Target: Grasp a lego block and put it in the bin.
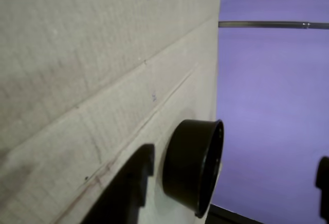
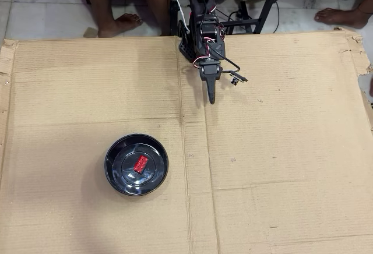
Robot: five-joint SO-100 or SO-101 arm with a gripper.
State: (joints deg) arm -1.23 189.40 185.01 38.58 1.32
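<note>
In the overhead view the red lego block (image 2: 140, 163) lies inside the black bin (image 2: 116, 178), left of the cardboard's middle. My gripper (image 2: 211, 96) hangs far from it, near the arm's base at the top, pointing down the picture and holding nothing. The wrist view is turned on its side. There the bin (image 1: 193, 167) shows edge-on near the bottom, and the block inside it is hidden. One dark finger (image 1: 131, 183) shows at the bottom left of the bin and another dark piece (image 1: 323, 183) at the right edge, with a wide gap between them.
A large sheet of brown cardboard (image 2: 280, 166) covers the table top, with creases running across it. The arm's base and cables (image 2: 201, 15) stand at its top edge. People's bare feet (image 2: 119, 24) and a stand's legs lie just beyond that edge.
</note>
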